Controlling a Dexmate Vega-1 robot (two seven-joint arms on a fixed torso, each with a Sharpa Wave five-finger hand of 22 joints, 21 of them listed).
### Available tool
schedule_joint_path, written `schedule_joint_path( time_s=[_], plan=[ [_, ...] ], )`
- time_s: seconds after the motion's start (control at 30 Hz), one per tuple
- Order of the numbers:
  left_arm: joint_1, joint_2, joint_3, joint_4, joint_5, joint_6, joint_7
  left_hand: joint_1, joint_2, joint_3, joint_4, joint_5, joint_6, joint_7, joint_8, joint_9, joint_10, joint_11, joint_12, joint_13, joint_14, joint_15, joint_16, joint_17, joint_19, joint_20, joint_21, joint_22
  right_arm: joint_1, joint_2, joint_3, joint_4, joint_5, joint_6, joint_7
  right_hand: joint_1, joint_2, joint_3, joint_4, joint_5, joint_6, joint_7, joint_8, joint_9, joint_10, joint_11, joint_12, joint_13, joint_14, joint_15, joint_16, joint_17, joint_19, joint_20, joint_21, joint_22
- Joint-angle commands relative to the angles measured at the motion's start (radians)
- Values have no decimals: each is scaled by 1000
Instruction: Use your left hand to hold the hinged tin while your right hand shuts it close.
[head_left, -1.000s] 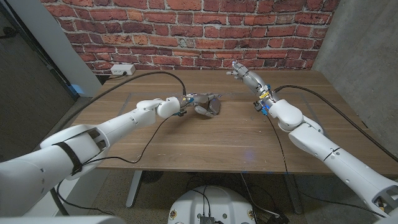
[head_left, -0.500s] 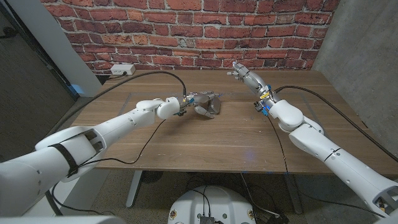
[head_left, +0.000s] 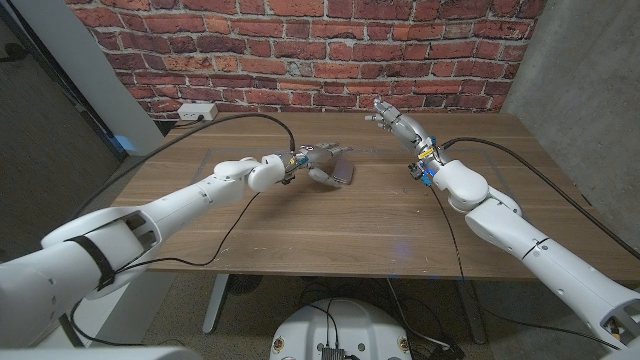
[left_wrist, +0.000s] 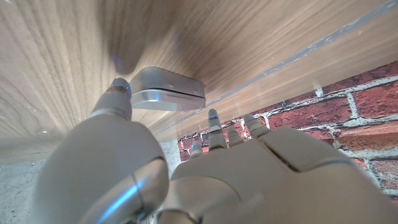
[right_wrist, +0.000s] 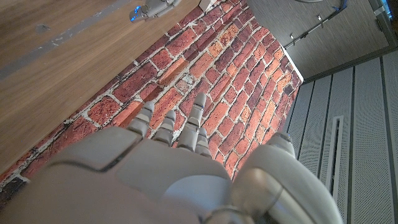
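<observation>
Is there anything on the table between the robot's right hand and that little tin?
Nothing visible. Between the right hand and the tin lies only bare table. The left hand sits right by the tin, on its other side.

The left arm reaches in from the bench's near left corner toward its middle, and the left robot hand (head_left: 322, 160) sits there low over the wood, fingers (left_wrist: 214, 122) extended and a little apart, thumb (left_wrist: 115, 99) set off to one side. The right arm stretches from the near right corner toward the far edge; the right robot hand (head_left: 392, 119) is raised above the bench, its fingers (right_wrist: 198, 112) straight, close together, holding nothing.
</observation>
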Motion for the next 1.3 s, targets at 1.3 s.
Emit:
schedule_joint_path(
  time_s=[1.3],
  plan=[
    [206, 111, -230, -228, -286, 152, -46, -96, -21, -72, 42, 15, -346, 43, -1, 0, -296, -49, -29, 2, -136, -22, -10, 8, -61, 14, -5, 7, 50, 10, -63, 62, -165, -40, -52, -64, 5, -33, 35, 13, 268, 22, 75, -2, 74, -25, 13, 0, 52, -65, 11, 9, 55, -47, 12, 6]
  ],
)
